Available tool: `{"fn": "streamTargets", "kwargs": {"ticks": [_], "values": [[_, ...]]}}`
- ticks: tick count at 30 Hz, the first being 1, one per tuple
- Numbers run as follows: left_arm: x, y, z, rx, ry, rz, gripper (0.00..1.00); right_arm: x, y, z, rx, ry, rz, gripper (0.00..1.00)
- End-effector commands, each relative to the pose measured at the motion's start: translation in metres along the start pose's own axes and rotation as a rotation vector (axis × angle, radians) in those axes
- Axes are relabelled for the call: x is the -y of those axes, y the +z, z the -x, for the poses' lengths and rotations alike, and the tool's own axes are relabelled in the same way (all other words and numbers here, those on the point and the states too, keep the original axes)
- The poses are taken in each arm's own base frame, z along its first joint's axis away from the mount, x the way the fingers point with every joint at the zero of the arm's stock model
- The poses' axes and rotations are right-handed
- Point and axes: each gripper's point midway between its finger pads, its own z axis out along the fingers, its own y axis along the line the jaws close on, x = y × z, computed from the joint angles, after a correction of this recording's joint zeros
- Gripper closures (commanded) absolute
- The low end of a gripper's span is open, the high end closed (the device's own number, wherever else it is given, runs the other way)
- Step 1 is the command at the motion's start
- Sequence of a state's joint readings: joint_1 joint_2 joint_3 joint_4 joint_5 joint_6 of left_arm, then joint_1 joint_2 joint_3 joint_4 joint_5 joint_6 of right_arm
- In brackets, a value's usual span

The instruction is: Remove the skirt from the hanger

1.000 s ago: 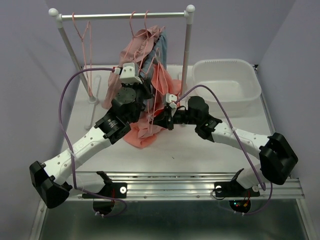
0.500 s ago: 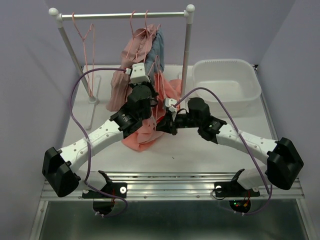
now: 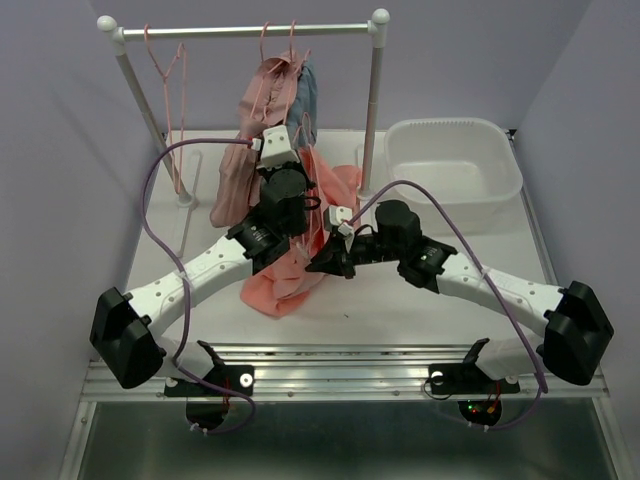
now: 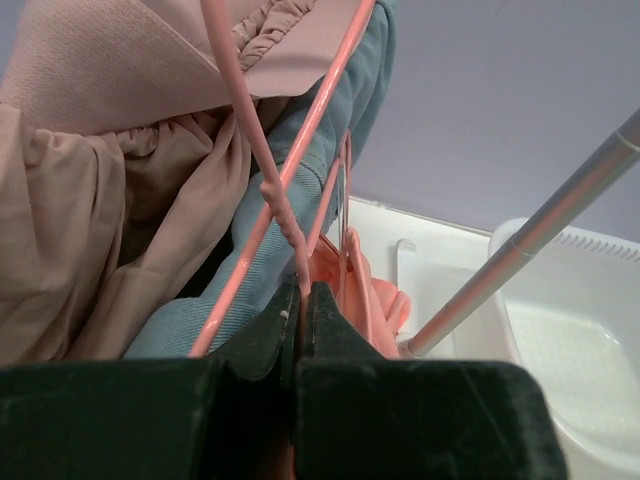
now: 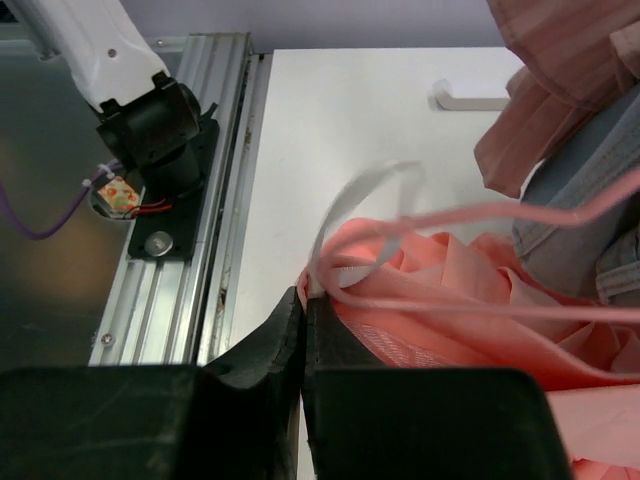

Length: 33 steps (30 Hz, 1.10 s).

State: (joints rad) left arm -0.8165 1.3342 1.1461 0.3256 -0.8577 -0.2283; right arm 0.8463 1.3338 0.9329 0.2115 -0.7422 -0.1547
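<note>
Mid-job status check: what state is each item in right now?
left gripper, shut on hanger
right gripper, shut on skirt
hanger, clamped at its twisted neck
skirt, not yet off, lower part bunched on table
other garments, hanging on rail
tub, empty

Seen from above, only my left fingertip pair is lost among the clothes [image 3: 285, 85]. By my left gripper [image 4: 302, 300] the hanger [image 4: 268, 182] runs off the top edge, and the rail [image 4: 540, 227] and tub [image 4: 600, 243] run off the right. By my right gripper [image 5: 303, 300] the skirt [image 5: 450, 265] spills past the right and bottom edges.
</note>
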Motion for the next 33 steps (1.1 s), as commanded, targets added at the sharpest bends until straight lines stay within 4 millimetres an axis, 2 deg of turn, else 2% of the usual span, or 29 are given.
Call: {"fn": "streamTargets", "kwargs": {"ticks": [1,3,8,12,14,18,21,23,24,26,33], "values": [[-0.002,0.003,0.028,0.086,-0.105,0.046,1.00,-0.027,-0.005,0.042,0.108,-0.119,0.083,0.99],[0.000,0.002,0.034,0.093,-0.118,0.039,1.00,-0.025,-0.004,0.036,0.092,-0.108,0.077,0.99],[0.012,-0.010,0.047,0.075,-0.139,-0.081,1.00,-0.006,-0.002,-0.003,0.006,0.007,-0.045,0.99],[0.016,-0.025,0.050,0.033,-0.138,-0.167,1.00,0.011,-0.009,-0.027,-0.042,0.055,-0.180,0.99],[0.016,-0.034,0.049,0.009,-0.133,-0.213,1.00,0.011,-0.014,-0.043,-0.074,0.086,-0.208,0.99],[0.019,-0.050,0.044,-0.051,-0.115,-0.297,1.00,0.022,-0.026,-0.056,-0.086,0.138,-0.330,0.99],[0.021,-0.061,0.044,-0.088,-0.114,-0.351,1.00,0.037,-0.035,-0.060,-0.081,0.169,-0.447,0.99],[0.021,-0.071,0.037,-0.135,-0.108,-0.383,1.00,0.066,-0.053,-0.056,-0.050,0.200,-0.655,0.99],[0.021,-0.074,0.034,-0.153,-0.101,-0.399,1.00,0.066,-0.052,-0.055,-0.041,0.211,-0.657,0.99],[0.016,-0.084,0.021,-0.218,-0.079,-0.412,1.00,0.095,-0.073,-0.053,-0.031,0.209,-0.856,0.99],[-0.002,-0.114,-0.006,-0.356,-0.095,-0.412,1.00,0.126,-0.097,-0.025,0.048,0.198,-1.067,0.99]]}}
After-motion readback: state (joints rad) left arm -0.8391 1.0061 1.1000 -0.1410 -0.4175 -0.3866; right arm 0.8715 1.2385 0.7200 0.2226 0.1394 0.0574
